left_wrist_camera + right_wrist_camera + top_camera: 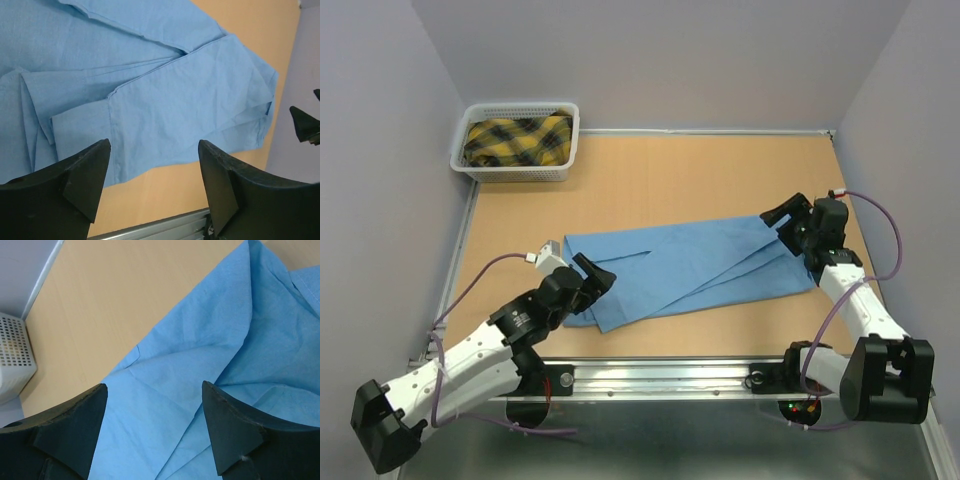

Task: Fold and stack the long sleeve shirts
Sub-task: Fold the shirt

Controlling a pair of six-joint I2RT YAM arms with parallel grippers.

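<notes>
1. A plain light blue cloth long sleeve shirt (690, 265) is lying flat across the middle of the light wooden worktop (670, 175). It is folded into a long band running from left to right.
2. The left claw (592, 272) is hanging over the shirt's left end. Its two black fingers are standing wide apart and gripping nothing (the left wrist view shows only blue cloth and bare wood between them).
3. In that wrist view, the shirt's overlapping folded layers and seams are spreading out beyond the fingertips.
4. The right claw (782, 218) is sitting at the shirt's right end, likewise spread wide and holding nothing. Wrinkled blue cloth is lying beneath it, but the fingers are not touching it.
5. A white perforated plastic basket (515, 172) is sitting at the far-left corner, well apart from the shirt. It is holding a yellow and black plaid cloth (515, 140).
</notes>
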